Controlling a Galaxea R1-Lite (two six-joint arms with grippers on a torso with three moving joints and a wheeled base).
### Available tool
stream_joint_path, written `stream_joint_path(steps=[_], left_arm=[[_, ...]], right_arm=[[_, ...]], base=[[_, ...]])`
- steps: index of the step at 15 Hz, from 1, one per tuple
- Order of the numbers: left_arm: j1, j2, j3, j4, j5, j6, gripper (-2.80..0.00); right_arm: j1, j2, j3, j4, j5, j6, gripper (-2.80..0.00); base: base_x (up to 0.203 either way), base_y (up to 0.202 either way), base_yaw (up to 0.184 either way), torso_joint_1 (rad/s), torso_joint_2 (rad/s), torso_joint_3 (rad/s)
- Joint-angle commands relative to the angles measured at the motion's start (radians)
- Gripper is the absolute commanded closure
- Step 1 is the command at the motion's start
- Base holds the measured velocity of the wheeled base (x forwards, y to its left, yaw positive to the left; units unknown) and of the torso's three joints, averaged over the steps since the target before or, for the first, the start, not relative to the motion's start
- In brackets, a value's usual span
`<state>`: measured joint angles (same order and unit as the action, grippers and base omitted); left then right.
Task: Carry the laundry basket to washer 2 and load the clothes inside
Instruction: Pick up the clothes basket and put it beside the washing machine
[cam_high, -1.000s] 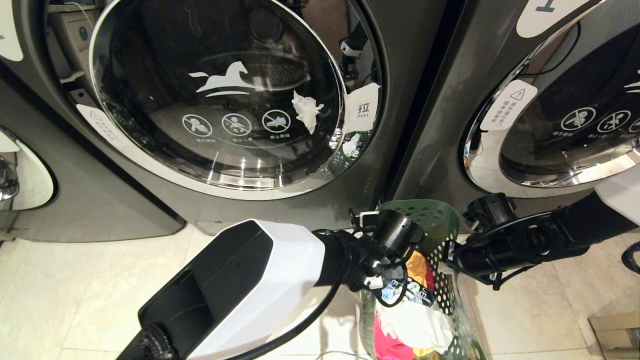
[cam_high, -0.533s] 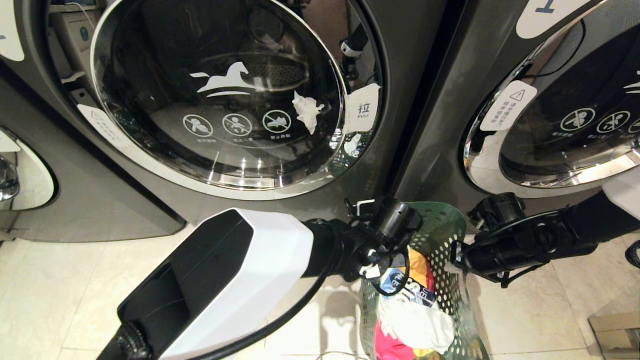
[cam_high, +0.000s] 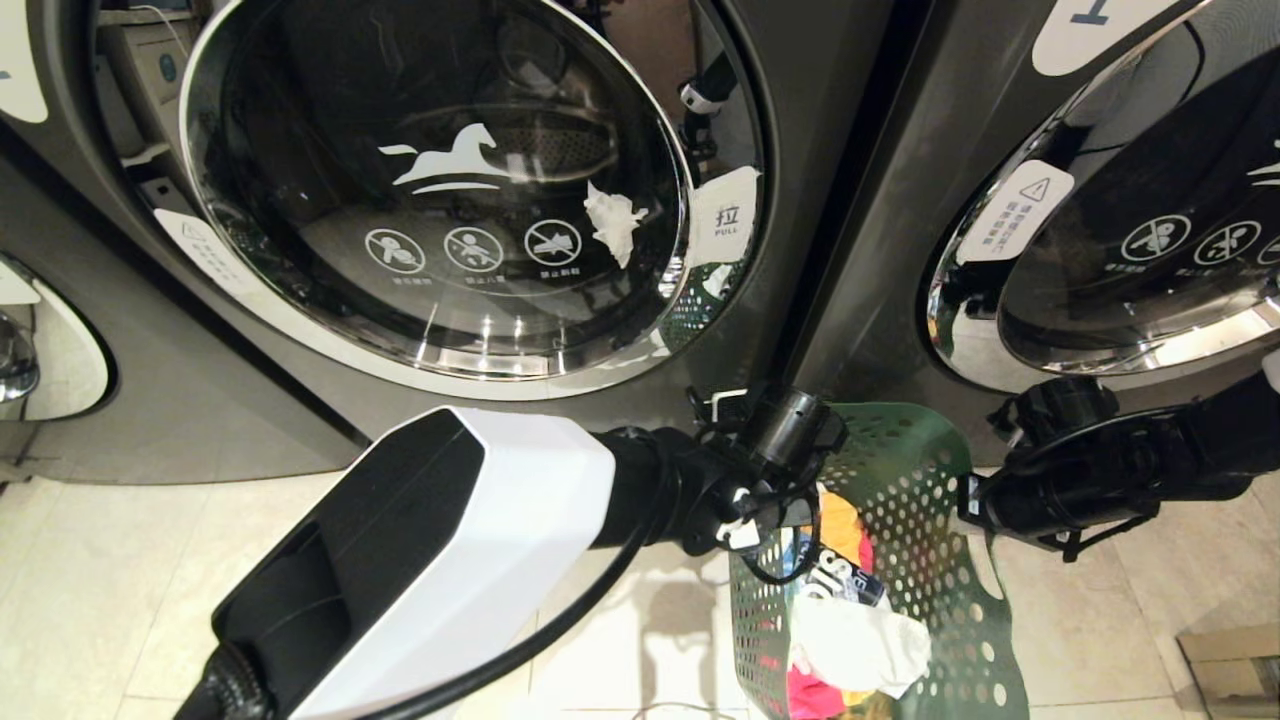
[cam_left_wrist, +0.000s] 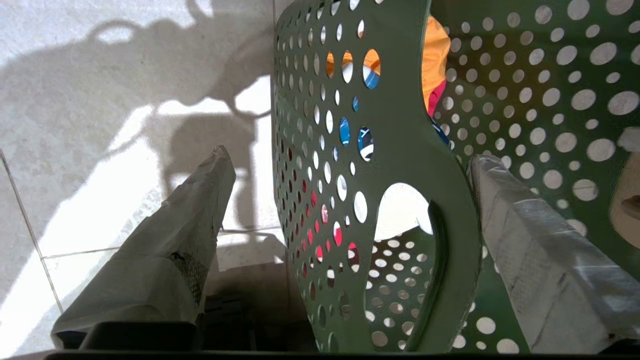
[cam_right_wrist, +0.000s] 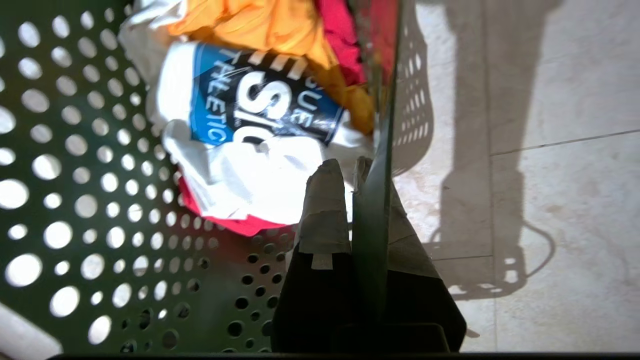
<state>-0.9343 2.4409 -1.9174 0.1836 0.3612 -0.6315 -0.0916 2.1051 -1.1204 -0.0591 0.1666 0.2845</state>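
Standing before the washer (cam_high: 440, 190), whose door was shut, your basket (cam_high: 900, 500) sat on the floor with the clothes (cam_high: 850, 640) inside. Right gripper (cam_right_wrist: 356, 167) jaws clamped its rim; left gripper (cam_left_wrist: 350, 165) jaws apart astride the wall. Loading remained undone.
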Motion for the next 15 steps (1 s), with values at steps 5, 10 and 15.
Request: stream_joint_path(steps=[5,10,15], left_arm=[[-0.008,0.003,-0.003,0.0,0.002,-0.005,-2.8],[-0.009,0.0,-0.005,-0.001,0.002,-0.005,-2.8],[-0.009,-0.002,-0.005,-0.001,0.002,-0.006,-2.8]], right_arm=[[-0.079,-0.022,-0.072,0.023,0.0,-0.053,0.0],[-0.109,-0.061,-0.104,0.072,0.001,-0.111,0.0],[-0.179,-0.053,-0.126,0.122,-0.001,-0.175,0.0]], base=[[0.0,0.0,0.0,0.0,0.0,0.0],[0.0,0.0,0.0,0.0,0.0,0.0],[0.0,0.0,0.0,0.0,0.0,0.0]])
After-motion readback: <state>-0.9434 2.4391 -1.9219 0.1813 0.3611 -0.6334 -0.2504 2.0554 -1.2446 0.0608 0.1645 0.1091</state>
